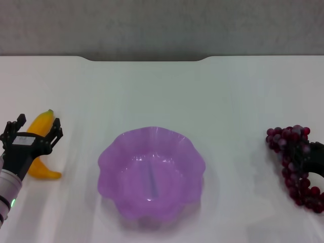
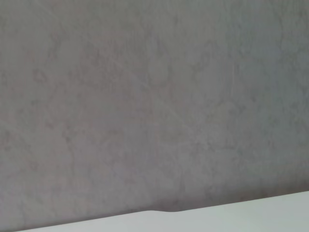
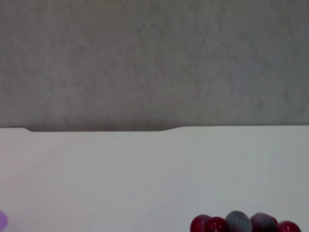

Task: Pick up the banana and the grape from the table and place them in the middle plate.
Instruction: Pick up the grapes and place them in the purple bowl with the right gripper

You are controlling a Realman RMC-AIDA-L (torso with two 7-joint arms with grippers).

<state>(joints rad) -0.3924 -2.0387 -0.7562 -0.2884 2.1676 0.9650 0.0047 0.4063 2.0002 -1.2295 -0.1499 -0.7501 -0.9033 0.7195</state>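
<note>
The banana [image 1: 42,152] lies on the white table [image 1: 162,91] at the far left, its greenish tip pointing away from me. My left gripper [image 1: 36,126] is open, held well above the table. The grape bunch [image 1: 289,137] is held up at the far right, and its top shows in the right wrist view [image 3: 241,224]. My right gripper [image 1: 310,156] holds the middle of the bunch, partly cut off by the edge of the view. The purple scalloped middle plate [image 1: 109,157] stands empty at the centre front.
The table's notched far edge [image 1: 147,59] meets a grey wall [image 1: 162,25]. The left wrist view shows only the wall [image 2: 145,96] and a strip of table [image 2: 241,215]. A sliver of the plate's rim [image 3: 2,220] shows in the right wrist view.
</note>
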